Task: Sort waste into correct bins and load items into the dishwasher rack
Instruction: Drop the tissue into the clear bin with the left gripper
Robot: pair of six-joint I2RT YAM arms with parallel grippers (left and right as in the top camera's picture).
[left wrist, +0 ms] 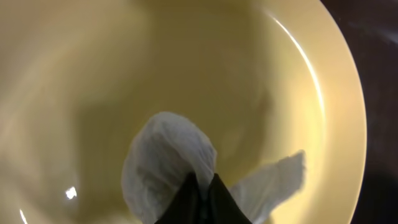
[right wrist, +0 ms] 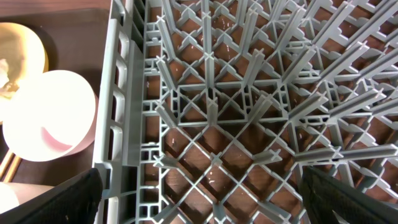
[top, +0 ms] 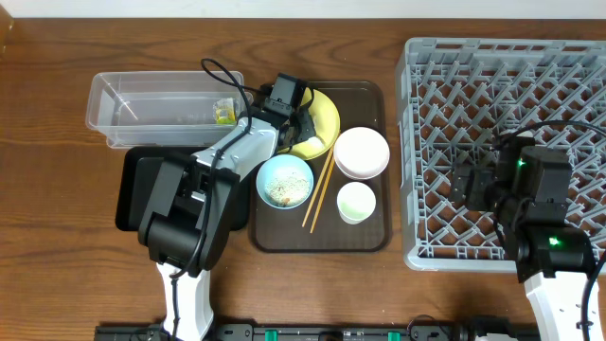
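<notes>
Your left jaws are pinched together on the crumpled white tissue point(left wrist: 166, 155), which bulges just ahead of their tips and trails a flap to one side. The tissue sits within the rim of the round yellow plate point(left wrist: 311, 81); you cannot tell whether it is lifted clear. That plate lies at the back of the dark brown serving tray point(top: 371, 237) on the tabletop point(top: 57, 237). Your right jaws are spread wide with nothing between them, over the large grey plastic dishwasher rack point(right wrist: 249, 93), well apart from the tissue.

Even light overhead, soft shadows, left wrist view blurred, yellow plate point(left wrist: 311, 81) glinting
</notes>
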